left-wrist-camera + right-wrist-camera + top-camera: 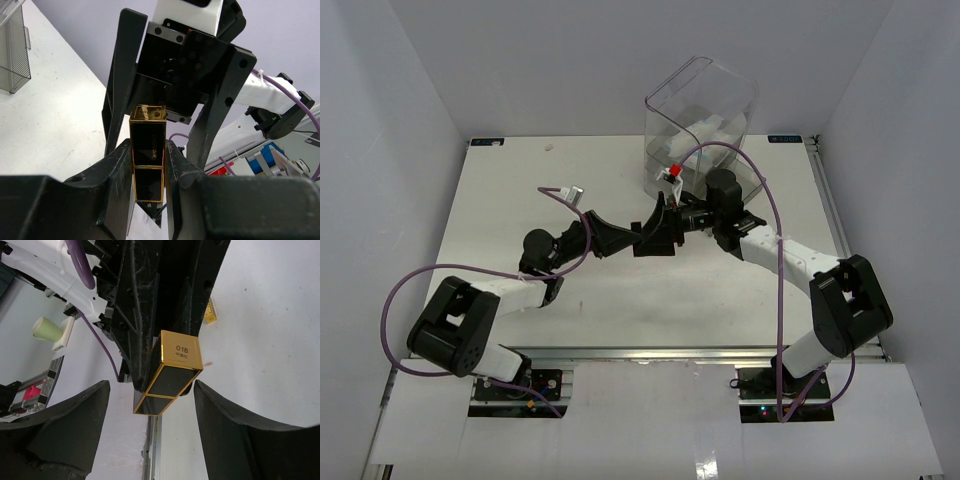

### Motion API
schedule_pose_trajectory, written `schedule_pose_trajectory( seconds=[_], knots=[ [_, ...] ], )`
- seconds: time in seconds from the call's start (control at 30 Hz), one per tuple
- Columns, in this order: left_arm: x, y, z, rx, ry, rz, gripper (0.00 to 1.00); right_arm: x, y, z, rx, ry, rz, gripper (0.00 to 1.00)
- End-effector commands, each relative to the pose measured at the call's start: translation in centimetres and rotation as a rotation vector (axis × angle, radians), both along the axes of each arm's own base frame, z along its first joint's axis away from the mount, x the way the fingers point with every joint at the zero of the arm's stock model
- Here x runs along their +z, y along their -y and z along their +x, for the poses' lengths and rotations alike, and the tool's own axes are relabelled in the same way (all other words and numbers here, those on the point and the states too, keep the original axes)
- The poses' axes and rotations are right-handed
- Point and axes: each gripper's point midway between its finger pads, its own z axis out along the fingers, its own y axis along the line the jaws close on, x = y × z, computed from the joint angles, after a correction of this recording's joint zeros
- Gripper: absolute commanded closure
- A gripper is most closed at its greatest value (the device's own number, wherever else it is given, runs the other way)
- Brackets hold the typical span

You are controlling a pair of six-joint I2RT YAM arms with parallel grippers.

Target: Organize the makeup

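My left gripper is shut on a black-gold tube and holds it slanted above the table. In the right wrist view the tube shows a gold end cap marked 01B. My right gripper is open, its fingers on either side of the tube and not touching it. In the top view the left gripper and the right gripper meet nose to nose at the table's middle, and the tube is hidden between them. White packets lie inside the clear box. The palettes and the grey compact are out of view.
The tall clear plastic box stands at the back, just behind the right gripper; its corner also shows in the left wrist view. A small silver-white item lies on the table at the back left. A small gold piece lies on the table.
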Motion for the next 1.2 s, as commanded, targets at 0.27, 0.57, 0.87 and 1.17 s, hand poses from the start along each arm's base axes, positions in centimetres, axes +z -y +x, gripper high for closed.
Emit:
schedule_pose_trajectory(
  seconds=[0.27, 0.57, 0.87, 1.17],
  knots=[
    [2.5, 0.8, 1.4, 0.006, 0.088, -0.032, 0.90, 1.6, -0.6, -0.8, 0.063, 0.041, 0.044, 0.44],
    [1.9, 0.8, 1.4, 0.012, 0.076, -0.020, 0.80, 1.6, -0.6, -0.9, 0.081, 0.035, 0.045, 0.85],
    [1.2, 0.6, 1.0, 0.011, 0.084, 0.021, 0.02, 1.7, 0.0, -0.7, 0.075, 0.075, 0.042, 0.92],
    [1.5, -0.3, -0.3, 0.028, 0.140, 0.071, 0.02, -0.5, 2.0, 0.7, -0.040, 0.172, -0.063, 0.92]
  ],
)
